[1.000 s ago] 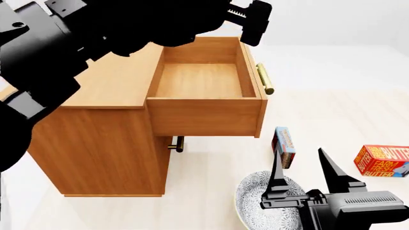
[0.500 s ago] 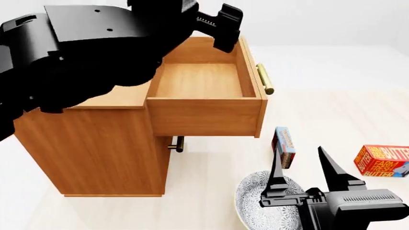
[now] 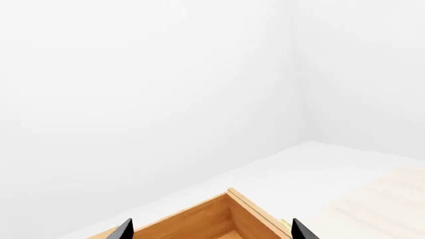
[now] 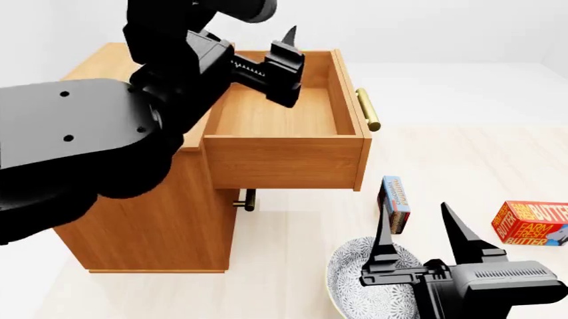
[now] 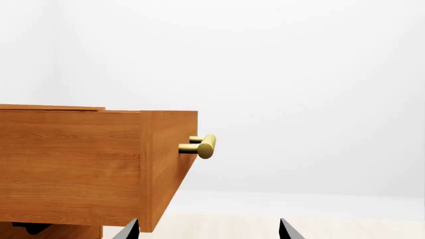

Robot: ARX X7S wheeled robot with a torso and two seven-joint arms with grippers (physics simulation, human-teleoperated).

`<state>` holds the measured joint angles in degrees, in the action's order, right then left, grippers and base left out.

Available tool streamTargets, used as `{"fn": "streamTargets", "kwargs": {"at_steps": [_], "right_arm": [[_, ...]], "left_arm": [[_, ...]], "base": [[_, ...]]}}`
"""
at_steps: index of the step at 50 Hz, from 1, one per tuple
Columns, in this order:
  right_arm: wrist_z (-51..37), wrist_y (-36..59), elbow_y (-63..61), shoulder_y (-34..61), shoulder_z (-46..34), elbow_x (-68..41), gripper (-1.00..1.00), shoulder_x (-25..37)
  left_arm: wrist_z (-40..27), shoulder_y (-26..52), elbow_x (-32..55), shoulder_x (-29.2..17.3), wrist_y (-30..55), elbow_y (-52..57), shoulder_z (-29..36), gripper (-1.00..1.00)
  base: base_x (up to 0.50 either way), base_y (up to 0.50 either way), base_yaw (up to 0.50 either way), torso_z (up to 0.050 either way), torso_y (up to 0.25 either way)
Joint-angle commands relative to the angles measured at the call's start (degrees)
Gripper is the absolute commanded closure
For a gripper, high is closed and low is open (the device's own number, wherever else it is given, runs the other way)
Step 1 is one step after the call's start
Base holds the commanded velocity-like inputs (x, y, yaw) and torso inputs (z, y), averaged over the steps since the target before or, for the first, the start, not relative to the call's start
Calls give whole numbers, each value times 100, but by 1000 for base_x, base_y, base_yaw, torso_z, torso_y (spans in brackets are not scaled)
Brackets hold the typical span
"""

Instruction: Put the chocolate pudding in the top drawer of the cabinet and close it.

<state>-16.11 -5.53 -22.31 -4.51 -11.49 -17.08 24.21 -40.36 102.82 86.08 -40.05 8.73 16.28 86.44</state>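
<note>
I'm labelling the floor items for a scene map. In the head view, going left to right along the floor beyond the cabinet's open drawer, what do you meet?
Patterned plate → chocolate pudding → Farm Fresh Butter box. The right hand hangs open in front of the plate and pudding, so I leave it out of the order.

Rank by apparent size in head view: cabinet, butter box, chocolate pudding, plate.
1. cabinet
2. plate, partly hidden by the right end effector and the frame edge
3. butter box, cut off at the frame edge
4. chocolate pudding, close to the butter box
</note>
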Motion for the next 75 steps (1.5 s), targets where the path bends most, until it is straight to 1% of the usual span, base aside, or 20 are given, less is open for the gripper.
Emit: {"fn": "streamTargets", "kwargs": {"at_steps": [1, 7, 20, 34, 44, 54, 57, 61, 68, 75], "right_arm": [[-19, 7, 1, 13, -19, 13, -100, 6], [-27, 1, -10, 1, -40, 34, -100, 10], [-34, -17, -32, -43, -37, 16, -100, 44], [-75, 54, -83, 4, -74, 40, -100, 52], [-94, 84, -49, 63, -91, 50, -100, 47], [-209, 288, -177, 193, -50, 101, -100, 99], [-245, 424, -263, 256, -51, 132, -100, 144], [-310, 741, -443, 388, -75, 192, -100, 226], [-391, 1700, -709, 902, -108, 12, -100, 348], [-504, 2768, -953, 1542, -65, -277, -100, 484]], "left_arm": [[-377, -282, -457, -623, -296, 1052, 0, -100], [-531, -391, -646, -867, -352, 1526, 29, -100], [-684, -769, -987, -1394, -680, 2114, 40, -100], [-1022, -1258, -1792, -1925, -1007, 2769, 125, -100], [-1394, -1770, -2861, -2259, -1288, 3139, 243, -100], [-1694, -2354, -3717, -2658, -1621, 3419, 445, -100], [-1770, -2538, -3989, -2769, -1724, 3398, 515, -100], [-1754, -2825, -4288, -2878, -2073, 3219, 602, -100], [-1796, -3058, -4614, -3172, -2541, 3206, 614, -100], [-1791, -3245, -4833, -3329, -2920, 3084, 643, -100]], "base": [[0, 0, 0, 0, 0], [0, 0, 0, 0, 0], [0, 0, 0, 0, 0], [0, 0, 0, 0, 0], [0, 0, 0, 0, 0], [0, 0, 0, 0, 0], [0, 0, 0, 0, 0], [0, 0, 0, 0, 0], [0, 0, 0, 0, 0], [0, 0, 0, 0, 0]]}}
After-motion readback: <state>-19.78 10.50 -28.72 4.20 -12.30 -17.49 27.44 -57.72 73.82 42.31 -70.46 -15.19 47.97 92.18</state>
